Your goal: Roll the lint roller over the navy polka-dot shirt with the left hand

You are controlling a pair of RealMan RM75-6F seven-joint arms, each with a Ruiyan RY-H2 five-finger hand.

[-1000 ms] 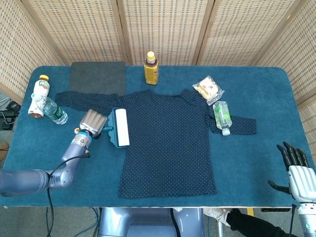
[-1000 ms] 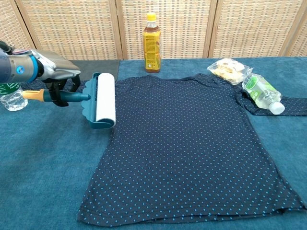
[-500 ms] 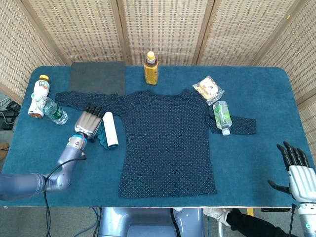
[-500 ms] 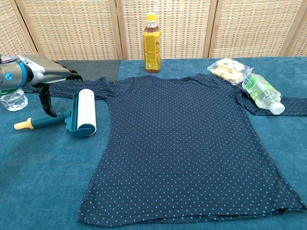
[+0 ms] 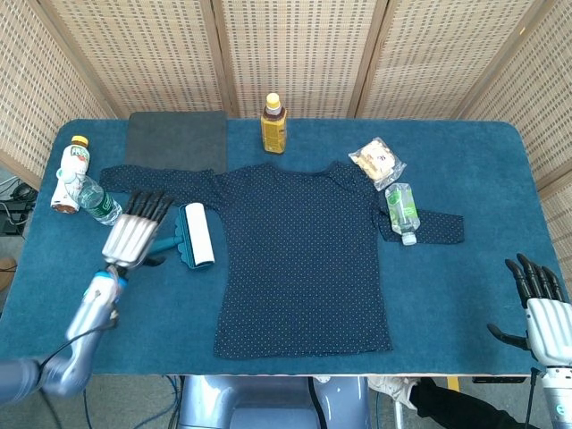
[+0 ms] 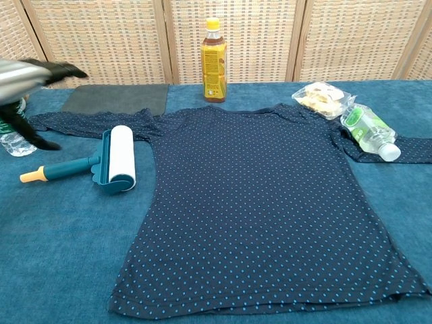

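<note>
Seemingly the rolling is over, or paused. From the head view, the lint roller [image 5: 197, 235] lies on the worktop [image 5: 465, 170] just off the left side of the navy polka-dot shirt [image 5: 299, 259], below its left sleeve, drum toward the shirt and handle toward the worktop's left edge. The left hand [image 5: 132, 234] hovers over the handle end with fingers [image 5: 147, 207] straight and spread, holding nothing. The right hand [image 5: 543, 317] waits off the front right corner, fingers apart and empty.

From the chest view, the roller rests free, its white drum beside the shirt's edge and its yellow-tipped handle pointing left. Only a blurred part of the left hand shows at the left border, clear of the handle. My judgement: the tool is set down; whether the shirt was fully covered cannot be told.
</note>
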